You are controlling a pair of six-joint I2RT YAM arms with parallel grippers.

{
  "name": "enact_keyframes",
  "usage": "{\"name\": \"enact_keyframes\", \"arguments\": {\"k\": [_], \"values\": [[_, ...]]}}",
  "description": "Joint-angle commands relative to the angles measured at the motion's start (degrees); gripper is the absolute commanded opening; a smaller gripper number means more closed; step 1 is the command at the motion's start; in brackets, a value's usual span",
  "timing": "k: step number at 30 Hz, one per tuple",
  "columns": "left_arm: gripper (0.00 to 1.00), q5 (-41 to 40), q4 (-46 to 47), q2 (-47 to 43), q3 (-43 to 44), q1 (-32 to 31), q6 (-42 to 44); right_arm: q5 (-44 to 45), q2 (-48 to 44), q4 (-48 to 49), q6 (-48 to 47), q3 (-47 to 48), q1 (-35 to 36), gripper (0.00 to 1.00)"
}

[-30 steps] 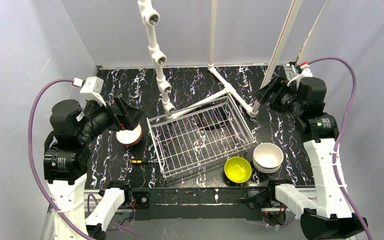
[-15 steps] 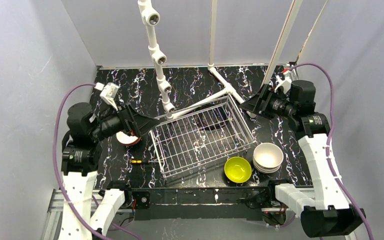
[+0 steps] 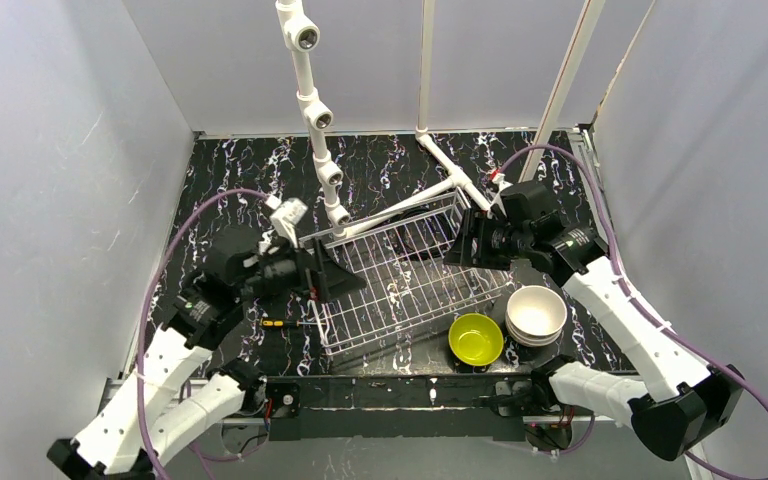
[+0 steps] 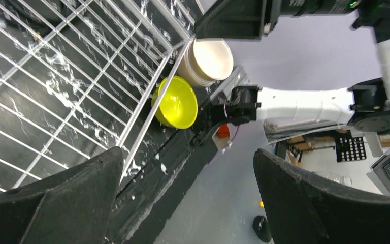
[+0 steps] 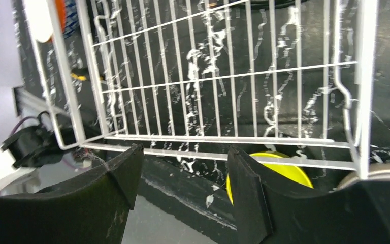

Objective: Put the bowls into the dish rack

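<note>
The silver wire dish rack (image 3: pixel 400 285) stands mid-table and holds no bowl that I can see. A yellow-green bowl (image 3: pixel 475 338) and a stack of tan and white bowls (image 3: pixel 536 312) sit on the table at its near right corner. My left gripper (image 3: pixel 338 282) hangs open and empty over the rack's left edge. My right gripper (image 3: pixel 457 250) hangs open and empty over the rack's right side. The left wrist view shows the rack (image 4: pixel 56 76), the yellow-green bowl (image 4: pixel 175 101) and the stack (image 4: pixel 208 61). The right wrist view shows the rack (image 5: pixel 208 76) and the yellow-green bowl (image 5: pixel 279 163). The orange bowl is hidden under my left arm.
A white pipe frame (image 3: pixel 320 150) rises behind the rack, with a pipe (image 3: pixel 440 190) running along its far edge. A small yellow-and-black tool (image 3: pixel 275 324) lies left of the rack. Grey walls close in the table on both sides.
Both arms have swung inward from the table's sides to over the rack. My left arm now covers the orange and white bowls it hung beside earlier. Both grippers stay open.
</note>
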Motion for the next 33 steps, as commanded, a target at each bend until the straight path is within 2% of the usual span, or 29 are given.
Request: {"name": "enact_keyframes", "arguments": {"k": [1,6,9,11,17,21,24,28,33], "values": [[0.98,-18.9,5.3,2.1,-4.2,-12.4,-8.7,12.4,-1.2,-2.2,2.9,-0.9,1.1,0.69],[0.98,-36.1,6.3,12.0,-0.4,-31.2,-12.8,17.2,-2.5,-2.4,3.8,-0.7,1.1,0.69],[0.97,-43.2,5.2,20.0,5.0,-38.7,-13.9,19.1,-3.3,-3.0,4.0,-0.4,1.1,0.69],[0.9,-45.1,4.8,26.0,7.6,-41.4,-15.7,21.2,-4.0,-3.9,4.0,-0.1,1.1,0.69],[0.69,-46.5,4.4,40.0,15.1,-47.7,-16.0,29.5,-6.9,-7.2,4.7,0.7,1.1,0.69],[0.65,-47.9,1.7,46.7,18.8,-50.2,-17.0,33.2,-8.6,-9.2,4.9,1.5,1.1,0.69],[0.57,-51.2,0.6,50.6,19.4,-51.3,-19.0,34.7,-9.8,-9.6,5.5,1.1,1.0,0.7],[0.56,-56.1,2.6,54.7,19.9,-52.3,-19.6,35.1,-11.3,-9.4,6.6,0.2,1.1,0.7],[0.55,-55.8,2.0,58.0,20.6,-52.7,-24.7,36.1,-12.4,-10.2,6.6,0.2,1.0,0.7]]}}
